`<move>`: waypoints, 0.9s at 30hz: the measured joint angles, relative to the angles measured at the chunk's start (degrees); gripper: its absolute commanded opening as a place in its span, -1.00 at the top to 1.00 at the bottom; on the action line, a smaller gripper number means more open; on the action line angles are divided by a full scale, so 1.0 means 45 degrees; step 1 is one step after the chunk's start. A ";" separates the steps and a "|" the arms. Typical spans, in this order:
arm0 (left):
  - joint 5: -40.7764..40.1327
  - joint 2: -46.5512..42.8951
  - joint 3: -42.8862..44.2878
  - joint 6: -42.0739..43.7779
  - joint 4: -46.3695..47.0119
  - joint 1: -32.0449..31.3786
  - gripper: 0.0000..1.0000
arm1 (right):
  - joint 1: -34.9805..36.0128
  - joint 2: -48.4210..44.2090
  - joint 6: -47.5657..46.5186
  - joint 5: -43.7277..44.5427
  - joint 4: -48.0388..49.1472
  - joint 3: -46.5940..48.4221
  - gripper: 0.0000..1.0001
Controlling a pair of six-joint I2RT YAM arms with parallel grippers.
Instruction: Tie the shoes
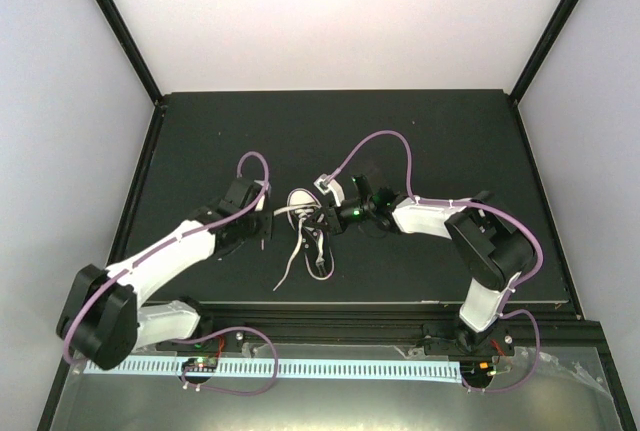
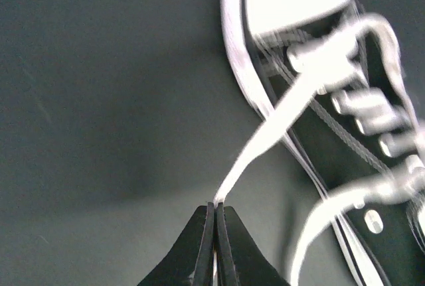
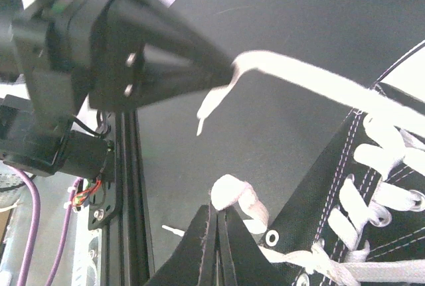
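The black sneaker (image 1: 310,236) with a white toe cap lies in the middle of the black mat, toe pointing away from the arms. My left gripper (image 1: 270,223) is just left of it, shut on one white lace (image 2: 265,140) that runs taut from the eyelets to my fingertips (image 2: 216,205). My right gripper (image 1: 323,219) is over the shoe's right side, shut on a folded loop of the other lace (image 3: 240,196) at my jaw tips (image 3: 219,212). The right wrist view also shows the left gripper (image 3: 229,72) holding its lace beside the shoe (image 3: 345,166).
Loose lace ends (image 1: 287,273) trail off the shoe toward the near edge. A black aluminium rail (image 1: 330,313) runs along the mat's front edge, also seen in the right wrist view (image 3: 126,166). White walls close in the back and sides.
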 measured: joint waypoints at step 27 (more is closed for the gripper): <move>0.1112 -0.0374 0.1491 -0.5251 0.1637 -0.7514 -0.11 | 0.0000 -0.0010 0.0000 0.0364 -0.0185 0.0000 0.97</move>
